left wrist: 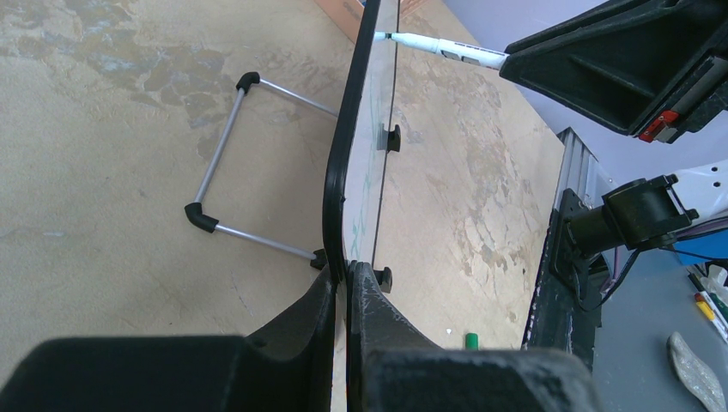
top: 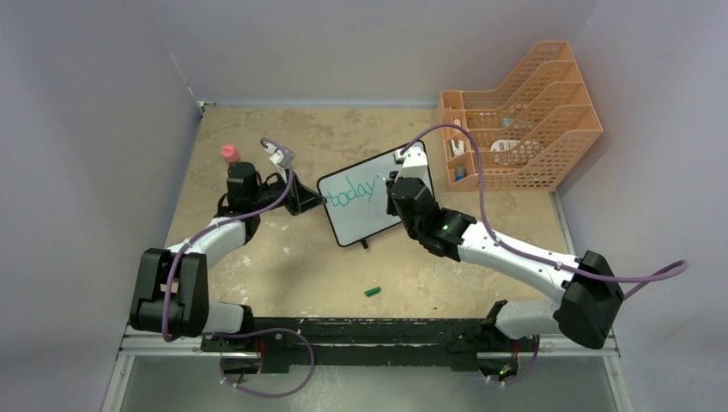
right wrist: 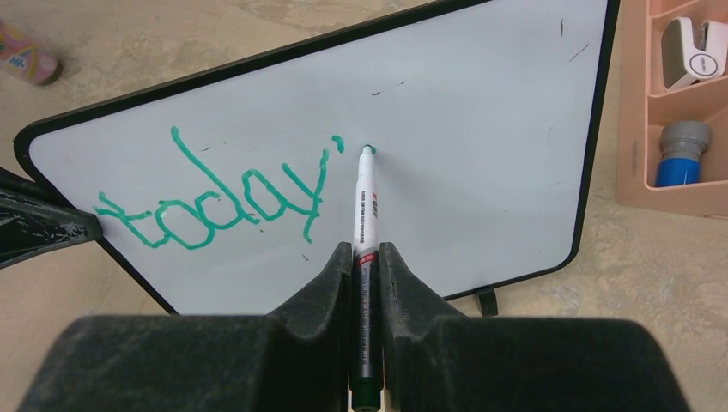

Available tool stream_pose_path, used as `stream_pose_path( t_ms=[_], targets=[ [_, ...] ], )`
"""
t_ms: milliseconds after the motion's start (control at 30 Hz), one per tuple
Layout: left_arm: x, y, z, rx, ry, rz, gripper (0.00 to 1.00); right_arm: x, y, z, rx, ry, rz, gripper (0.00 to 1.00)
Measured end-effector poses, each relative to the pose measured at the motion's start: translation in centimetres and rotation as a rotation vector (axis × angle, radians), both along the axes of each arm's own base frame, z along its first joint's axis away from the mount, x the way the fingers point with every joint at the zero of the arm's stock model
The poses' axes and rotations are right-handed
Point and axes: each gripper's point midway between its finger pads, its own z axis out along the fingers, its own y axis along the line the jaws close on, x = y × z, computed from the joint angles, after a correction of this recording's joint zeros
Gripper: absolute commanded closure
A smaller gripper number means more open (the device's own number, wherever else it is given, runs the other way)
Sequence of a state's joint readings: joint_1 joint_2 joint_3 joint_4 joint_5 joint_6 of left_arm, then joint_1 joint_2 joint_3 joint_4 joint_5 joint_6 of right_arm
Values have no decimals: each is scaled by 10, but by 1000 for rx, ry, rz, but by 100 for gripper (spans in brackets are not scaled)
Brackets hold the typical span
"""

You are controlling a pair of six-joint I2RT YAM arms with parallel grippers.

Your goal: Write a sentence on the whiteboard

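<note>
The whiteboard (top: 369,206), propped on the desk (top: 257,257), was clamped edgewise by the left claw (left wrist: 343,283) while a marker (right wrist: 364,206) gripped in the right claw (right wrist: 367,257) was set just past "today", and further words rightward were judged needed.

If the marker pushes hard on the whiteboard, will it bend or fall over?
It probably won't bend: the whiteboard has a straight, framed edge, so it is likely stiff. On its own it might tip or slide, since only a thin wire stand props it. The left gripper is shut on its edge, which should steady it against the marker.
</note>
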State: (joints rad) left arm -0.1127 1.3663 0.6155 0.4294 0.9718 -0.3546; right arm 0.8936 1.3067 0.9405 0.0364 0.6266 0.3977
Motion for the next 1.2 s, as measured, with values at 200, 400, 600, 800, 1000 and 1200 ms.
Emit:
stream_pose_path(
  t_ms=[200, 400, 600, 800, 1000, 1200],
  targets=[
    [0, 0, 0, 0, 0, 0, 100, 0, 3, 1, 5, 1, 18, 100],
    [0, 0, 0, 1, 0, 1, 100, -1, 4, 0, 9, 4, 27, 100],
    [0, 0, 0, 1, 1, 3, 100, -4, 6, 0, 21, 13, 42, 100],
    [0, 0, 0, 1, 0, 3, 100, -10, 4, -10, 16, 37, 55, 100],
    [0, 0, 0, 1, 1, 4, 100, -11, 2, -14, 10, 45, 52, 100],
    [1, 0, 0, 2, 0, 3, 100, -12, -6, -20, -13, 57, 24, 100]
  ],
)
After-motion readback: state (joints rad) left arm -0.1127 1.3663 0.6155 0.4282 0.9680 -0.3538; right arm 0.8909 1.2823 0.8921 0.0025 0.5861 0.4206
